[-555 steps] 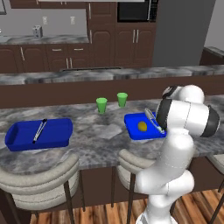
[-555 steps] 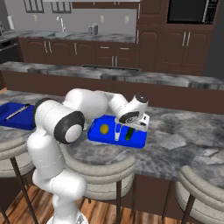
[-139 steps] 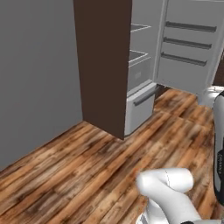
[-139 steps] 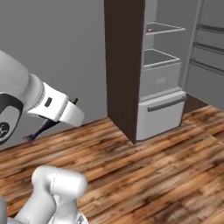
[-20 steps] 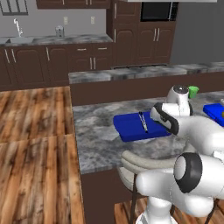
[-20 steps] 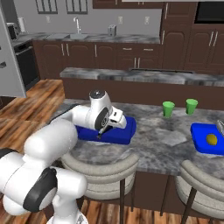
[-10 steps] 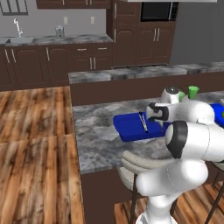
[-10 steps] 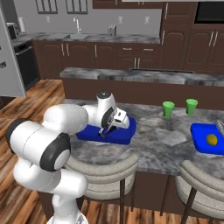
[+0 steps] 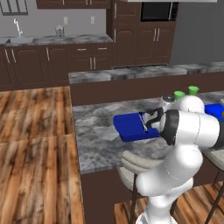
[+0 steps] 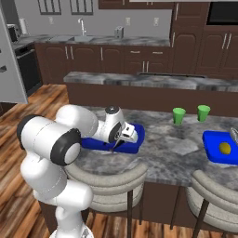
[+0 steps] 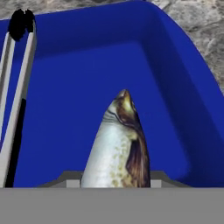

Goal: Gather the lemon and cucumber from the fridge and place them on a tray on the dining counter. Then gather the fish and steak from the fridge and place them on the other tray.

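A royal-blue shallow rectangular tray (image 10: 128,144) lies on the grey marbled stone worktop (image 10: 162,155), near its left end in the right base view. The end effector (image 10: 122,135) hangs over this tray, a speckled silvery fish (image 11: 117,151) between its fingers, above the tray floor. A pair of slim metal tongs (image 11: 15,100) lies in the tray, left of the fish in the hand view. Two bright green cups (image 10: 188,114) stand further right, behind a second blue tray (image 10: 213,151) holding a small round yellow lemon (image 10: 225,148).

In the hand view, bare blue floor of the tray (image 11: 87,70) is lying open around the fish (image 11: 118,148); silver tongs (image 11: 17,87) are blocking the left edge, and the rim is rising at right.
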